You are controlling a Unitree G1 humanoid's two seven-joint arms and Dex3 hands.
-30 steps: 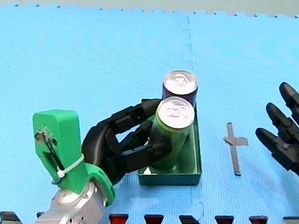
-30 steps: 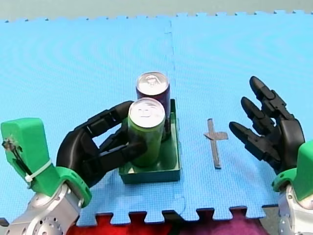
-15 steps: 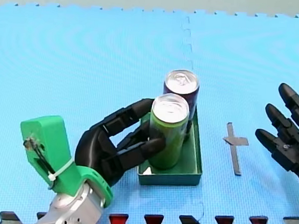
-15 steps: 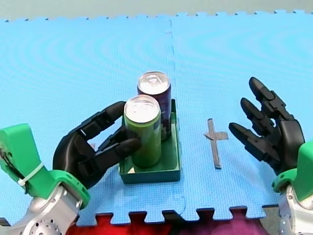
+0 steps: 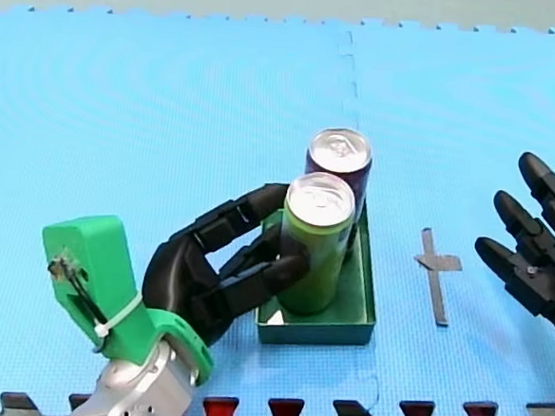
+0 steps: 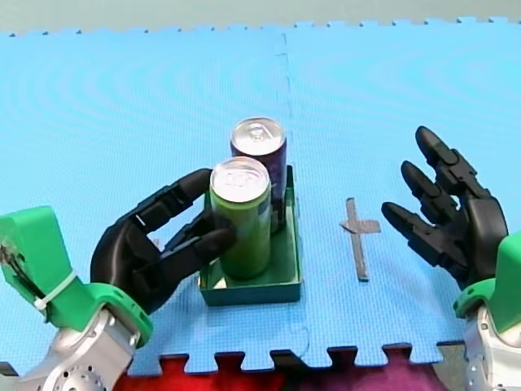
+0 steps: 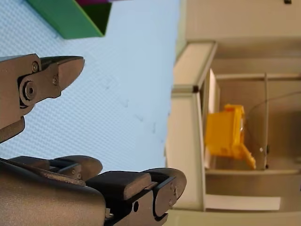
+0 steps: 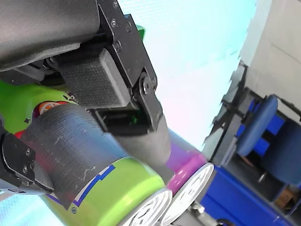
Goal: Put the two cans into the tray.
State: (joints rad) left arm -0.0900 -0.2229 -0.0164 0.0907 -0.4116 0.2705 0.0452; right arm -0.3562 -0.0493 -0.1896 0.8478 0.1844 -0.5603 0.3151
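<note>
Barely anything moved over the last second: left wrist dropped back slightly toward the near edge, and the green can (image 5: 315,244) shifted a touch and is still gripped. It stands in the near end of the tray (image 5: 317,330), roughly upright. I can't tell whether its base is fully down on the tray floor. The purple can (image 5: 339,165) is in the far end, just beside it; the second wrist view shows their tops side by side, contact unclear. The left hand (image 5: 226,266) comes in from the tray's left side with its fingers (image 5: 273,270) clamped around the green can's body, and a pad presses the wall in the second wrist view. The right hand (image 5: 536,259) is empty, fingers apart, well off to the right past the tape mark (image 5: 437,276) on the mat (image 5: 170,115). Judgement: placement looks nearly done and release is what's left. Risks: if the fingers open unevenly or the hand pulls back before clearing, a pad drags the tall can, which tips easily and would knock the purple one. If the base sits on the rim, it falls on release. The fingers sit above the left wall, but a low sideways retreat could hook the light tray and shove it. Open fully, then back out to the left.
</note>
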